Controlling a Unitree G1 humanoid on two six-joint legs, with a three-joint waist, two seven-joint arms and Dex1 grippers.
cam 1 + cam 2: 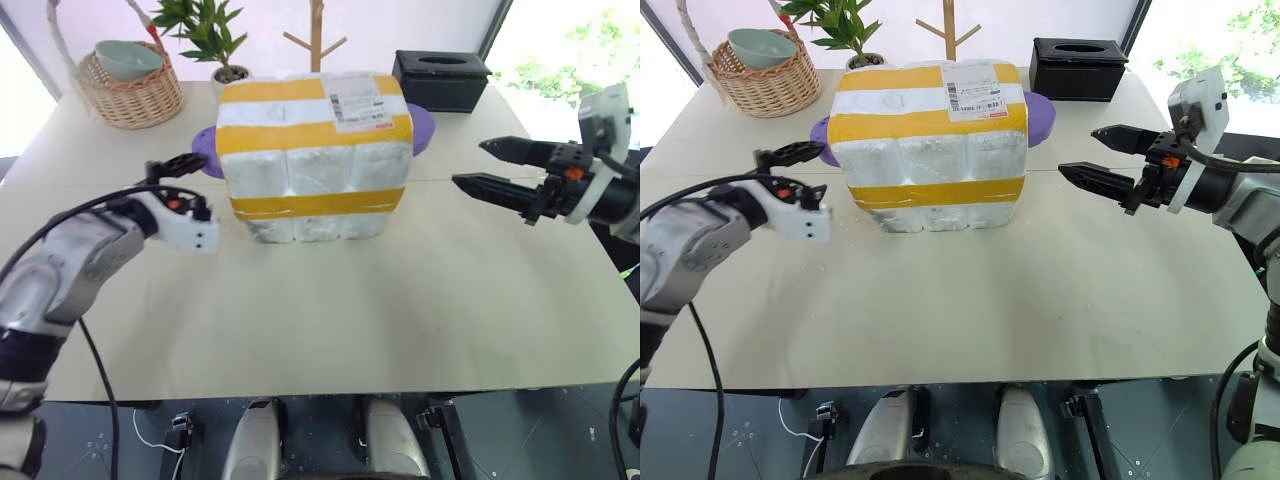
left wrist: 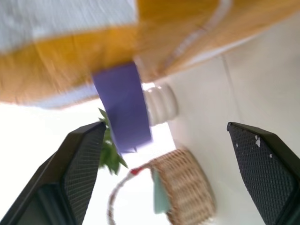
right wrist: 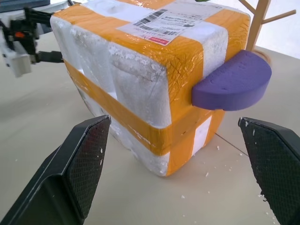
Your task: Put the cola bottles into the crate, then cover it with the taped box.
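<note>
One box [image 1: 313, 155] is seen in the head views, standing mid-table with yellow bands and a label on top; its contents are hidden. Purple tabs [image 1: 423, 124] stick out at both sides. A basket [image 1: 130, 85] at the far left corner holds a pale green bowl [image 1: 127, 59]. The left gripper [image 1: 178, 178] and right gripper [image 1: 487, 167] are held apart from the box on either side. In the left wrist view, fingers [image 2: 84, 168] are spread wide and empty, the box blurred. In the right wrist view, fingers [image 3: 89, 161] are spread wide, nothing held.
</note>
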